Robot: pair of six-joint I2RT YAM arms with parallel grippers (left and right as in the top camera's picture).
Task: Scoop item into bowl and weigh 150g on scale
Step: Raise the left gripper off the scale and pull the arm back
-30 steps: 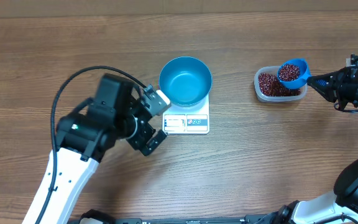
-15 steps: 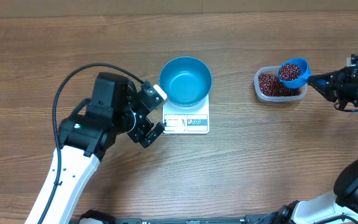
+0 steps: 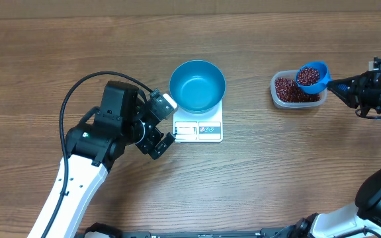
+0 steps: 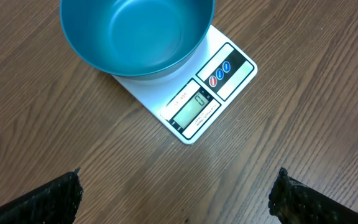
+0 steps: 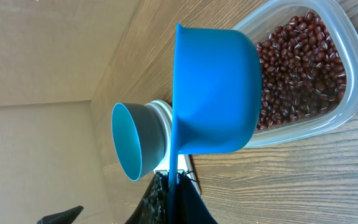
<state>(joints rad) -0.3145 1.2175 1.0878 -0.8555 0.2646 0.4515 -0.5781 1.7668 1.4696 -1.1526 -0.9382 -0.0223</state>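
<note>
teal-blue round bowl (image 3: 197, 86) sits on the flat white scale (image 3: 199, 131), left gripper (image 3: 167, 123) released beside it. right gripper (image 3: 350, 90) grasps a blue plastic scoop (image 3: 320, 70) of red-brown beans (image 3: 307, 78) over the clear tub (image 3: 274, 93).

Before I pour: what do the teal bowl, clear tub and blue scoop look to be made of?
Round teal-blue bowl: smooth, soft sheen, broad highlights; plastic or coated metal, cannot tell which. Clear rounded-rectangle tub: thin see-through wall showing the dark red-brown beans, likely plastic. Small blue handled scoop: opaque, even satin surface, likely moulded plastic.
</note>
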